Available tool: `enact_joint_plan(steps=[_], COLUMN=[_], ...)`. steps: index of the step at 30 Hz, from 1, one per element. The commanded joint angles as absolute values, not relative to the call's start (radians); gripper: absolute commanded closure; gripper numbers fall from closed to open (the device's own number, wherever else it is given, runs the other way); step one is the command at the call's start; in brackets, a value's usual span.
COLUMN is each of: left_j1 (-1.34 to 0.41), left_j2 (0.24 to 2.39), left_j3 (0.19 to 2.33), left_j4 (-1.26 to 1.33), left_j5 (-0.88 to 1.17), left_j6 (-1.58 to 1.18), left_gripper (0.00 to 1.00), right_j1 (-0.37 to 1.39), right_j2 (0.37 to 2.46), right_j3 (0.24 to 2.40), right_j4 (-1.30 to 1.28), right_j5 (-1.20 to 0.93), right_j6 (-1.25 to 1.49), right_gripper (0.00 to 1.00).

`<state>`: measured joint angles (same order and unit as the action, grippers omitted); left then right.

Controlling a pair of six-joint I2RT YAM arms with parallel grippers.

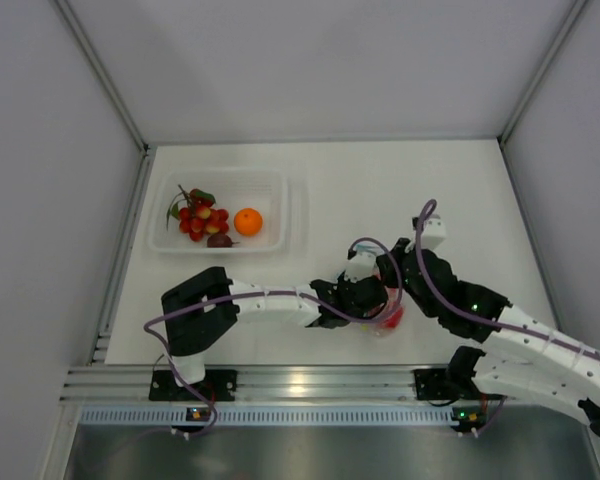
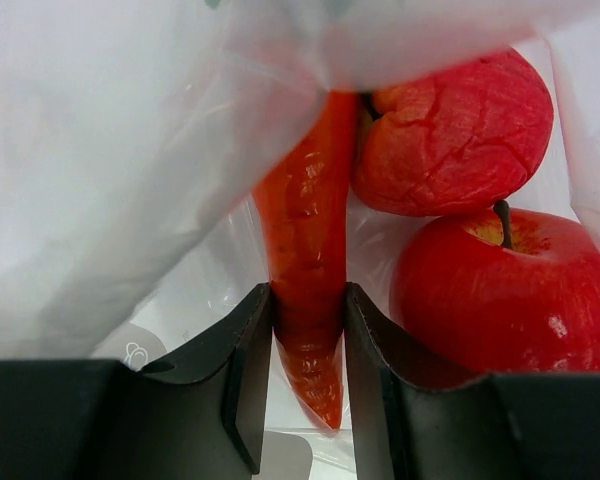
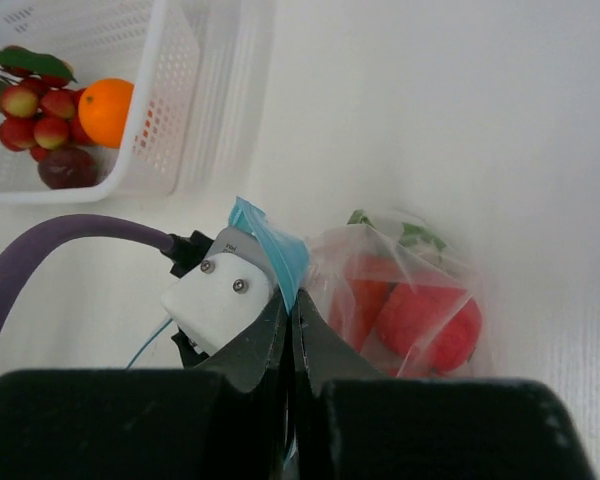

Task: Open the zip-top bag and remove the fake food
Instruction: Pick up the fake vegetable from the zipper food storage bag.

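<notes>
The zip-top bag (image 3: 420, 300) is clear, with a teal zip strip (image 3: 275, 245); in the top view it (image 1: 387, 320) lies near the table's front edge. My right gripper (image 3: 291, 305) is shut on the zip strip and holds that edge up. My left gripper (image 2: 308, 300) reaches into the bag and is shut on the pointed end of the orange carrot (image 2: 305, 220). Two red round fruits (image 2: 450, 135) (image 2: 510, 290) lie beside it in the bag. In the top view both grippers, left (image 1: 373, 305) and right (image 1: 388, 283), meet at the bag.
A white perforated tray (image 1: 280, 215) stands at the back left and holds the berry cluster (image 1: 200, 218), the orange (image 1: 247, 221) and a dark piece (image 1: 219, 240). It also shows in the right wrist view (image 3: 175, 110). White walls close in the table.
</notes>
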<state>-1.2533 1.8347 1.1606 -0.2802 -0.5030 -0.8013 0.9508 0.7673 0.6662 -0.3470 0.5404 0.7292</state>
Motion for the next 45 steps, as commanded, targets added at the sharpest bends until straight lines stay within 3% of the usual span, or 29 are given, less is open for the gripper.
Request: enact_joint_plan(steps=[1, 7, 15, 26, 38, 45], left_j1=[-1.249, -1.250, -1.244, -1.233, -1.186, -1.123], left_j2=[1.807, 1.723, 1.586, 1.480, 1.397, 1.489], left_j3=[1.175, 1.068, 0.951, 0.917, 0.859, 0.873], left_j4=[-0.043, 0.025, 0.003, 0.003, 0.003, 0.003], left_j5=[-0.364, -0.415, -0.621, -0.640, -0.420, -0.218], left_j6=[-0.729, -0.722, -0.847, -1.000, -1.008, -0.960], left_gripper=[1.00, 1.00, 1.00, 1.00, 1.00, 1.00], right_j1=[1.017, 1.008, 1.009, 1.106, 1.115, 1.101], right_j2=[0.866, 0.976, 0.986, 0.986, 1.074, 1.080], right_j3=[0.751, 0.821, 0.714, 0.643, 0.679, 0.673], right_j4=[-0.477, -0.575, -0.506, -0.380, -0.422, -0.368], right_j5=[0.479, 0.540, 0.491, 0.571, 0.741, 0.687], right_j6=[0.648, 0.618, 0.672, 0.722, 0.709, 0.695], right_gripper=[1.00, 1.00, 1.00, 1.00, 1.00, 1.00])
